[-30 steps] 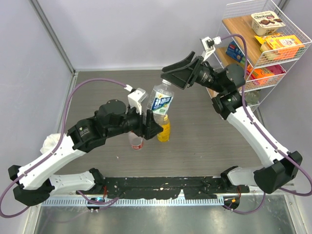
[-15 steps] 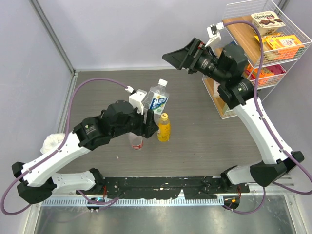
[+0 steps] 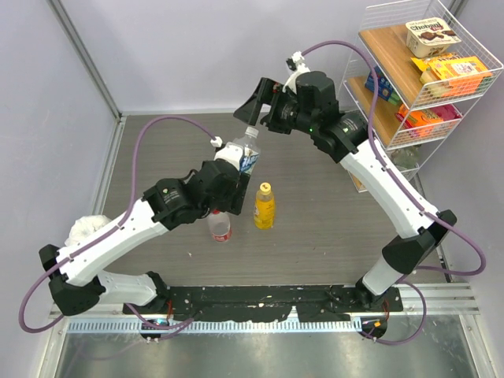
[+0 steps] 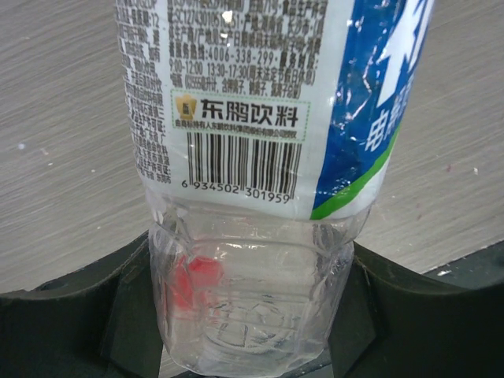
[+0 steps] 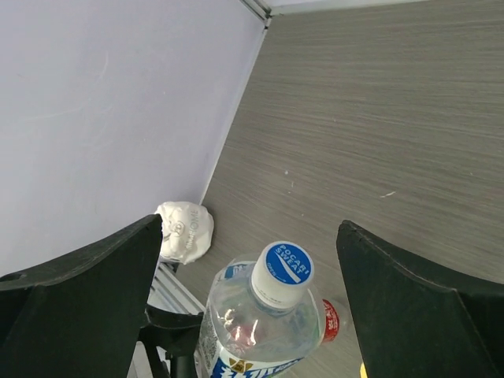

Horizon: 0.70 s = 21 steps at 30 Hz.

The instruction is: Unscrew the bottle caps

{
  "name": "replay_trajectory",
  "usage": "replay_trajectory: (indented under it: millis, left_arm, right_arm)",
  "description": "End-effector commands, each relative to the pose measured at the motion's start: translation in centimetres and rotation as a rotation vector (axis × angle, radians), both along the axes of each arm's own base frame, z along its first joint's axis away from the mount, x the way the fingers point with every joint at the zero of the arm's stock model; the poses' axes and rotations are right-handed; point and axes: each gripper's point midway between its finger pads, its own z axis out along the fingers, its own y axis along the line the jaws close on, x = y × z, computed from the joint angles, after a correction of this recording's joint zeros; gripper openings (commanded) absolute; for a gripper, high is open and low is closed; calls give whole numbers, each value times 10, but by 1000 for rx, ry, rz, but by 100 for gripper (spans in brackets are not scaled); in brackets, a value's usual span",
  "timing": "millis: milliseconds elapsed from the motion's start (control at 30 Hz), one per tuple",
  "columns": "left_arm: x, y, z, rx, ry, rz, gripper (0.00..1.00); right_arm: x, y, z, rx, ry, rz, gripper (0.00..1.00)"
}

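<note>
Left gripper (image 4: 250, 323): clamping the blue-label bottle (image 4: 236, 102) low on its body, holding it tilted above the tabletop's middle (presumably steadying it for twisting). Right gripper (image 5: 250, 232): spread wide, hovering over the white-blue cap (image 5: 281, 273), not touching.

White-blue cap (image 5: 281, 270) is showing "POCARI SWEAT". Blue-white label (image 4: 236, 94) on the clear bottle (image 4: 252, 307) is carrying "东鹏饮料", "4006-338-299", "13:30-17:30", and barcode number 6 934502 301959. Shelf tub (image 3: 431, 35) is reading roughly "Chobani"; its smaller print is coming out illegible.
</note>
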Motion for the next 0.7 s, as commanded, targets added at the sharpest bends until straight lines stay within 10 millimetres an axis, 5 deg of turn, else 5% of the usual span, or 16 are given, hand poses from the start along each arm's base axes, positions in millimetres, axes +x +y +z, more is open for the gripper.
replay_trajectory:
  millis: [0,300,667]
  left_arm:
    - [12,14,17,39,-69,83,0]
    - [16,22,16,83,-83,123,0]
    - [16,22,22,56,-99,121,0]
  right_arm:
    - [2,-6,17,-38,-55,-63,94]
    - [2,12,-6,-29,13,5,73]
    - [0,23,-24,-11,58,44,58]
